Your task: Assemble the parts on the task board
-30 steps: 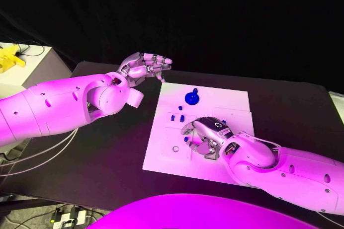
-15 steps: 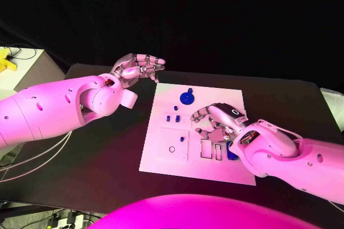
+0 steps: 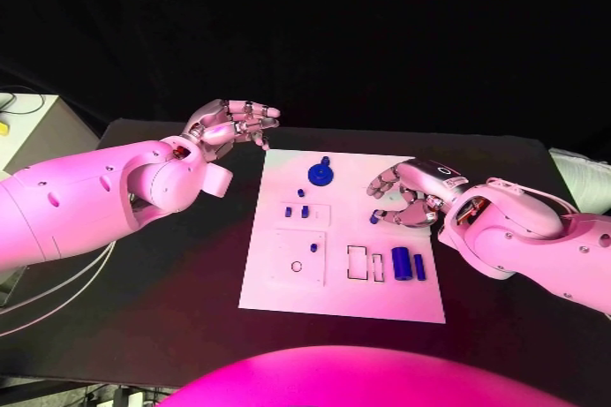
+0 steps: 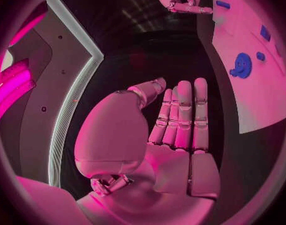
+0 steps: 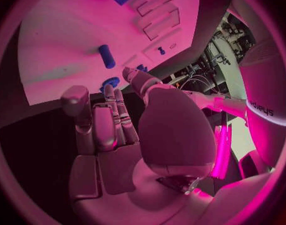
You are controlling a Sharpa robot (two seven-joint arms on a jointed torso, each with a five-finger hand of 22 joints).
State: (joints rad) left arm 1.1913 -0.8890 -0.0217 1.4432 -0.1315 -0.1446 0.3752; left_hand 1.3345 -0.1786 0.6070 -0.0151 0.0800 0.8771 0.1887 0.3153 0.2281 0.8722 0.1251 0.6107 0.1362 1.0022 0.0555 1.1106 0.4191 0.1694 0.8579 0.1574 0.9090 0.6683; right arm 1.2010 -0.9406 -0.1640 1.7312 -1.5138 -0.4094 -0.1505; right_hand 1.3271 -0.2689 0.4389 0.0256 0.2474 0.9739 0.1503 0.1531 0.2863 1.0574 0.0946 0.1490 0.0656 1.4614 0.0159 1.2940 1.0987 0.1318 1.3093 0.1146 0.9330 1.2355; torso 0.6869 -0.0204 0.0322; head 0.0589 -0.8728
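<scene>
The white task board (image 3: 342, 292) lies in the middle of the black table. A blue gear (image 3: 319, 173) sits at its far end, also in the left wrist view (image 4: 242, 65). Small blue pegs (image 3: 296, 211) stand near the left edge. Two blue cylinders (image 3: 409, 264) lie beside two rectangular slots (image 3: 366, 263). A short blue peg (image 3: 374, 218) lies on the board (image 5: 68, 40), just off my right hand's fingertips, and shows in the right wrist view (image 5: 107, 56). My right hand (image 3: 410, 195) hovers over the board's right edge, holding nothing. My left hand (image 3: 230, 120) hangs beyond the far left corner, fingers straight, empty (image 4: 180, 120).
A small ring outline (image 3: 297, 267) and a single blue peg (image 3: 314, 246) mark a square panel on the board's left side. Black table (image 3: 166, 275) surrounds the board on all sides. A pale cabinet (image 3: 26, 124) stands off the table's far left.
My right hand has lifted off the board's middle and drawn back to its right edge, uncovering the slots and the two cylinders. The camera has shifted. My left hand stays put.
</scene>
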